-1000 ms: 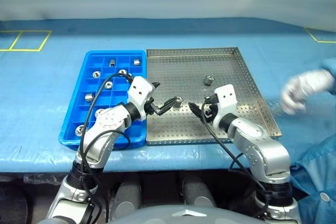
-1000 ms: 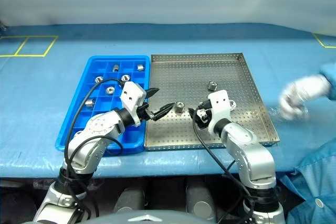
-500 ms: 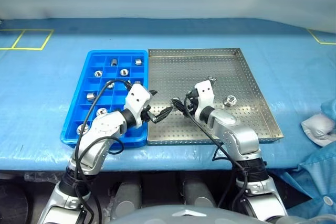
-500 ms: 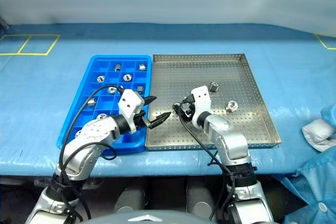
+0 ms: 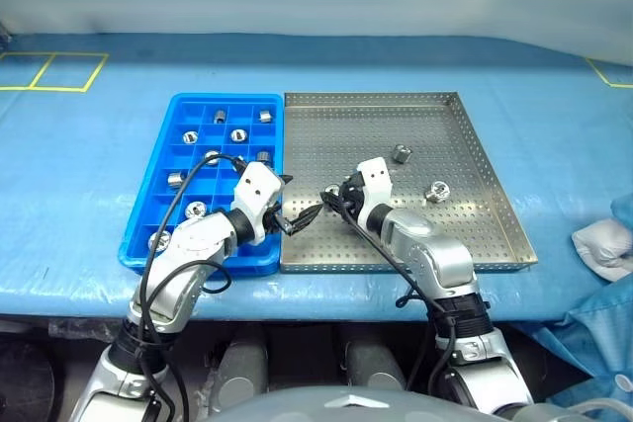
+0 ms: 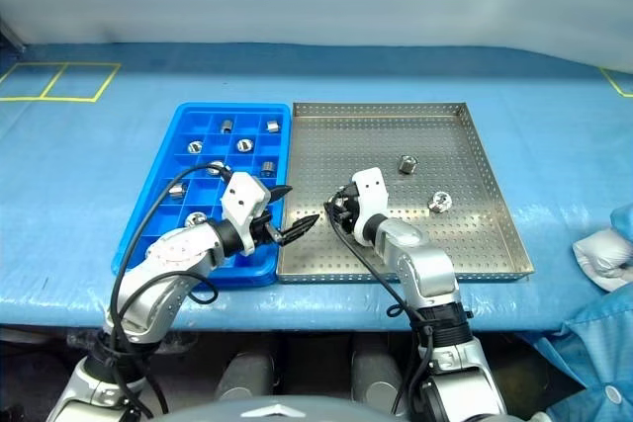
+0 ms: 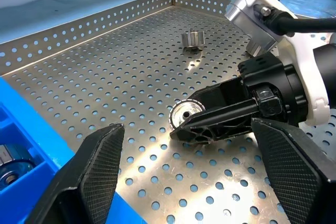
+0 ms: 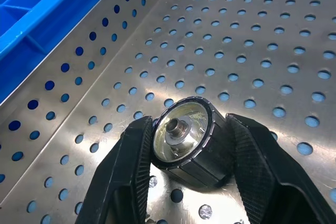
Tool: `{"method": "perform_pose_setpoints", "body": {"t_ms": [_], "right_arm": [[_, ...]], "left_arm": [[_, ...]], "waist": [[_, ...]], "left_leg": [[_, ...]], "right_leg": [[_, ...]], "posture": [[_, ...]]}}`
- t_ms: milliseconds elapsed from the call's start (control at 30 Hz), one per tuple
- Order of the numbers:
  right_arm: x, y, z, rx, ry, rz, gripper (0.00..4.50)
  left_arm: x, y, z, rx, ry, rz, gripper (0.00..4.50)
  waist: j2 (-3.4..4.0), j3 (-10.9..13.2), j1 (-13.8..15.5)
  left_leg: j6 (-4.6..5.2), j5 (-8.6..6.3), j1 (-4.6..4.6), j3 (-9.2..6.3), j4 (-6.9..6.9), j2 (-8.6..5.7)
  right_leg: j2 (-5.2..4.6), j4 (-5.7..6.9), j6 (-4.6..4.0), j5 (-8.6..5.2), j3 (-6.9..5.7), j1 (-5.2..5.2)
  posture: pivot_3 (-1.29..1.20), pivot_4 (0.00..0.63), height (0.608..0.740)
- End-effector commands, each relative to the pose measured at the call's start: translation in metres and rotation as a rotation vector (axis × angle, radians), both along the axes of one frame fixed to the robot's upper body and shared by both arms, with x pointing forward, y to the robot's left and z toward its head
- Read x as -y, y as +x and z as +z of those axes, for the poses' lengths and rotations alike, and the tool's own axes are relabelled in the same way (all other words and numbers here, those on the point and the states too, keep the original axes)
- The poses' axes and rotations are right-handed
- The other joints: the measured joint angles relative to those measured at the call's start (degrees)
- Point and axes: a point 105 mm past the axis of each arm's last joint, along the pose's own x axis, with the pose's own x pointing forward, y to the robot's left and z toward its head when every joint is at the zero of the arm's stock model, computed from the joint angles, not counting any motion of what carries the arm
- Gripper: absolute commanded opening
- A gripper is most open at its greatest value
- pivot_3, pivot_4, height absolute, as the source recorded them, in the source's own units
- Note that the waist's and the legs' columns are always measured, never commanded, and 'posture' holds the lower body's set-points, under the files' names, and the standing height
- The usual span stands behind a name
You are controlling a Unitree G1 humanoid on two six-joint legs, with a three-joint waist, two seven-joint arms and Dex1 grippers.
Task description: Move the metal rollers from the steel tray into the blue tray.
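The steel tray (image 5: 371, 98) lies right of the blue tray (image 5: 213, 99), edge to edge. My right gripper (image 5: 334, 195) is low over the steel tray's near left part, shut on a metal roller (image 8: 181, 132) that rests on the perforated floor. My left gripper (image 5: 303, 197) stands open just left of it, over the seam between the trays, its fingers (image 7: 100, 166) wide apart around nothing. Two more rollers (image 5: 401, 153) (image 5: 435, 190) lie loose in the steel tray. Several rollers (image 5: 237, 135) sit in the blue tray's compartments.
Both trays rest on a blue-covered table, the near rim of the steel tray (image 5: 406, 266) close to the table's front edge. A person's white-gloved hand (image 5: 601, 242) rests at the table's right edge, away from the trays.
My right gripper moved left across the steel tray and closed on the roller. The gloved hand pulled back to the right, and a roller at the tray's right is now in full view. The view shifted slightly.
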Motion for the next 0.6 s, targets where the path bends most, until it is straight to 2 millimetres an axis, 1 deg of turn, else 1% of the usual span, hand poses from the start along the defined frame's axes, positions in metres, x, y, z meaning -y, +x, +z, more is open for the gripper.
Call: {"method": "perform_pose_setpoints", "body": {"t_ms": [33,100,200,300,367,467,600], "right_arm": [[-0.001,0.0,0.02,0.084,0.005,0.017,1.85],[-0.001,-0.001,0.025,0.104,-0.003,0.027,1.85],[-0.006,-0.003,0.043,0.158,-0.002,0.072,1.85],[-0.023,-0.006,0.071,0.222,0.022,0.17,1.85],[-0.032,-0.006,0.081,0.239,0.024,0.214,1.85],[-0.05,-0.004,0.086,0.251,0.014,0.296,1.85],[-0.068,0.003,0.084,0.261,0.0,0.36,1.85]], "left_arm": [[0.0,-0.003,0.014,0.058,-0.003,-0.004,4.24],[-0.001,-0.005,0.014,0.057,-0.002,-0.002,4.24],[-0.004,-0.011,0.016,0.057,-0.015,0.007,4.24],[-0.013,-0.019,0.019,0.065,-0.015,0.057,4.24],[-0.02,-0.023,0.02,0.07,-0.007,0.094,4.24],[-0.033,-0.026,0.023,0.088,-0.003,0.183,4.24],[-0.049,-0.024,0.028,0.123,-0.017,0.325,4.24]], "waist": [[0.01,0.0,0.02],[0.01,0.01,-0.01],[0.02,0.01,-0.01],[0.07,0.05,-0.02],[0.07,0.05,0.32],[0.08,0.05,1.2],[0.08,0.05,3.02]], "left_leg": [[0.0,0.0,0.0,0.0,0.0,0.0],[0.0,0.0,0.0,0.01,-0.01,0.0],[0.0,0.0,-0.01,0.0,-0.02,0.01],[0.0,0.0,0.0,0.0,-0.04,0.03],[0.0,0.0,0.03,-0.02,-0.03,0.04],[0.0,0.0,0.07,-0.08,-0.03,0.09],[0.0,0.0,0.03,-0.13,-0.07,0.09]], "right_leg": [[0.0,0.0,0.0,0.0,0.0,0.0],[0.0,0.0,0.0,0.0,0.0,0.0],[0.0,0.01,-0.01,0.0,0.0,-0.03],[0.0,0.02,-0.02,-0.01,0.0,-0.03],[0.01,0.05,-0.03,-0.01,-0.03,-0.02],[0.06,0.07,-0.07,-0.03,-0.1,0.0],[0.06,0.04,-0.12,-0.06,-0.16,0.0]], "posture": [[0.1,0.15,0.74],[0.11,0.15,0.74],[0.13,0.15,0.74],[0.17,0.15,0.74],[0.2,0.15,0.74],[0.25,0.15,0.74],[0.3,0.15,0.74]]}}
